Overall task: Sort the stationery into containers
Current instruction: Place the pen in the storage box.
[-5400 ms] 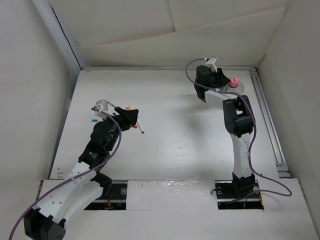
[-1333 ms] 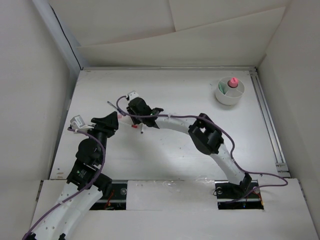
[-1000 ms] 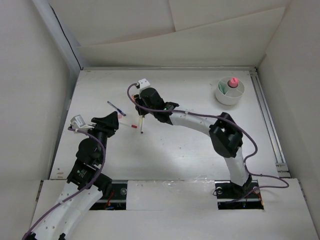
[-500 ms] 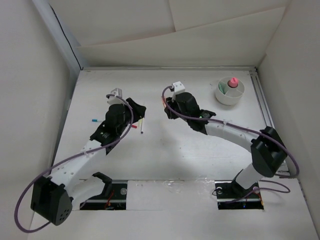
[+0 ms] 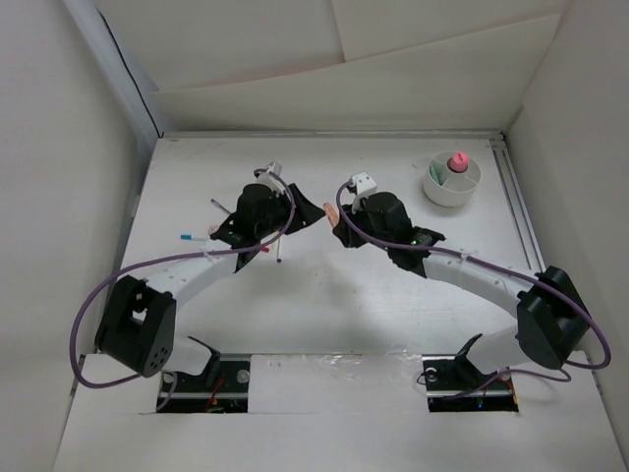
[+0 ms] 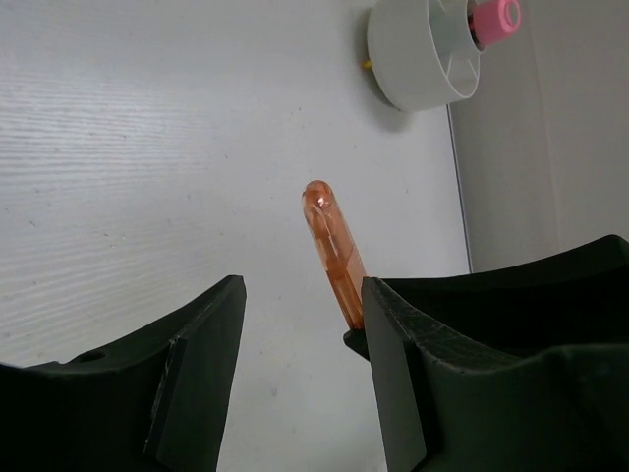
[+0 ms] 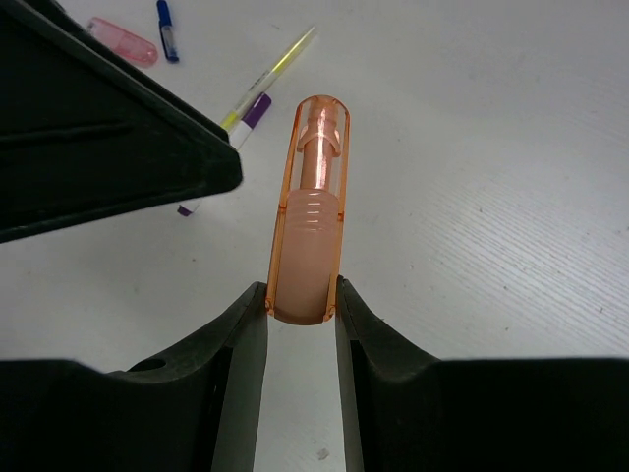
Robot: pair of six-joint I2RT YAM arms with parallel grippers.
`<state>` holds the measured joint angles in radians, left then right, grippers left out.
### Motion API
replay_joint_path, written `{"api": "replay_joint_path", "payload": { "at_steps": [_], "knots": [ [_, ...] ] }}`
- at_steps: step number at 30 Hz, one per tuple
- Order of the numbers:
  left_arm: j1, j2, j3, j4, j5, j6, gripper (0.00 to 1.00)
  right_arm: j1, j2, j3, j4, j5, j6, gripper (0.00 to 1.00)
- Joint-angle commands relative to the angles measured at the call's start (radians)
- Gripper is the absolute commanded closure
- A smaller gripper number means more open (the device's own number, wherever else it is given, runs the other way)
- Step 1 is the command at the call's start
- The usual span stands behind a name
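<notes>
My right gripper (image 7: 302,300) is shut on the small orange piece (image 7: 310,216), a clear orange capsule, and holds it above the table mid-left (image 5: 338,230). My left gripper (image 6: 300,295) is open and empty, right beside it (image 5: 313,214). The orange piece (image 6: 329,246) shows just ahead of its jaws, close to the right finger, not touched by either finger. The round white cup (image 5: 452,181) with inner dividers stands far right and holds the pink-capped tube (image 5: 457,160). It also shows in the left wrist view (image 6: 423,54).
Loose pens lie on the table left of the grippers: a yellow pen (image 7: 270,74), a white pen with a purple band (image 7: 251,113), a blue pen (image 7: 167,18) and a pink piece (image 7: 123,41). A white pen with a dark tip (image 5: 278,251) lies under the left arm.
The right gripper has carried the orange piece from the pile at the left toward the middle. The left arm has swung up and right until its open gripper faces the right one.
</notes>
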<state>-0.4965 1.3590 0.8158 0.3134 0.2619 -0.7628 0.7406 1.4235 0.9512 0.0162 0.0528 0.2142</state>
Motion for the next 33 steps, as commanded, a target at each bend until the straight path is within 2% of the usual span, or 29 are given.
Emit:
{"api": "replay_joint_path", "payload": {
  "at_steps": [1,6,10,11,15,20,31,33],
  "knots": [
    [-0.004,0.017,0.029,0.092,0.099,-0.03,0.53,-0.001,-0.026,-0.008,0.067,-0.061,-0.012,0.85],
    [-0.033,0.078,0.068,0.104,0.086,-0.03,0.53,-0.001,-0.026,-0.017,0.076,-0.09,-0.012,0.85],
    [-0.042,0.101,0.077,0.095,0.076,-0.03,0.57,-0.001,-0.017,-0.017,0.076,-0.1,-0.012,0.85],
    [-0.042,0.11,0.077,0.095,0.076,-0.03,0.62,-0.001,-0.017,-0.017,0.076,-0.111,-0.012,0.85],
    [-0.042,0.12,0.086,0.095,0.066,-0.03,0.73,-0.001,-0.017,-0.017,0.085,-0.111,-0.012,0.85],
    [-0.042,0.129,0.097,0.104,0.057,-0.03,0.78,-0.001,-0.017,-0.017,0.085,-0.111,-0.012,0.85],
    [-0.042,0.179,0.126,0.113,0.048,-0.021,0.77,-0.029,-0.049,-0.046,0.085,-0.132,-0.012,0.85],
    [-0.042,0.189,0.126,0.113,0.059,-0.021,0.72,-0.04,-0.06,-0.046,0.085,-0.142,-0.012,0.85]
  ]
}}
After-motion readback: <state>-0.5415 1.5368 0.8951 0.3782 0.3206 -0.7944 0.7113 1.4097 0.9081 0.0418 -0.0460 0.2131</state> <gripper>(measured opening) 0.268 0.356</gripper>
